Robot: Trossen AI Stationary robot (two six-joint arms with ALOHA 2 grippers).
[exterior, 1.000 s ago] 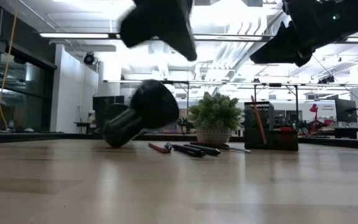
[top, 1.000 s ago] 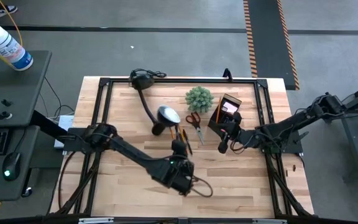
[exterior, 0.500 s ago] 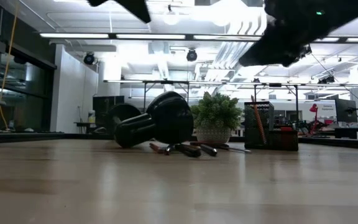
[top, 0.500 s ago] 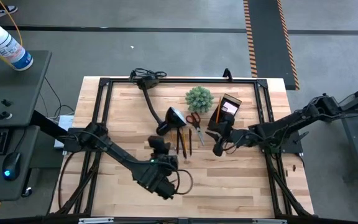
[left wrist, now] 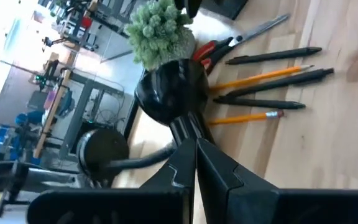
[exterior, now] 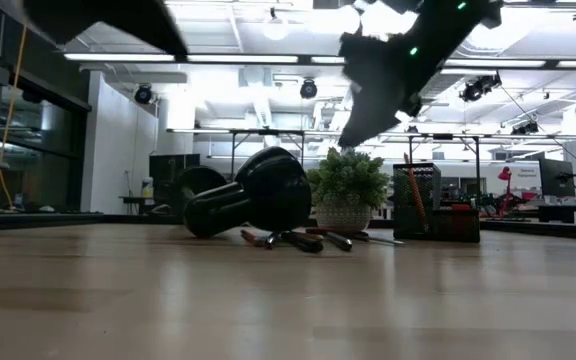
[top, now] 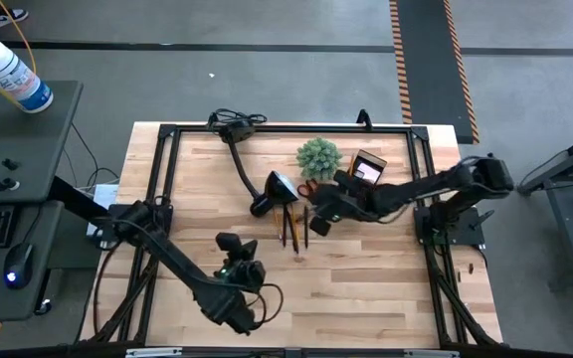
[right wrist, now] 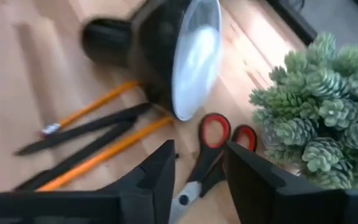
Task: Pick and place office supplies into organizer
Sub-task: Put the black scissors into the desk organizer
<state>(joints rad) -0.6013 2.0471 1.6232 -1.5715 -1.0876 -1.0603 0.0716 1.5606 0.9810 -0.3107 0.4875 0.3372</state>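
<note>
1. Wooden tabletop (top: 386, 278) carries the red-handled scissors (right wrist: 207, 155) between lamp head (right wrist: 185, 59) and plant (right wrist: 316, 106), handles toward the plant, blades running away from it.
2. Right tool (right wrist: 194, 171) hovers directly over them, fingers apart, empty.
3. Left tool (top: 229, 242) sits well apart, closed, empty.
4. Organizer (top: 366, 169) stands just beyond the scissors.

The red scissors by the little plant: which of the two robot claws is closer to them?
The right. The right gripper hangs open just above the red scissors; the left gripper sits shut, farther off toward the table's front, beyond the pencils.
</note>
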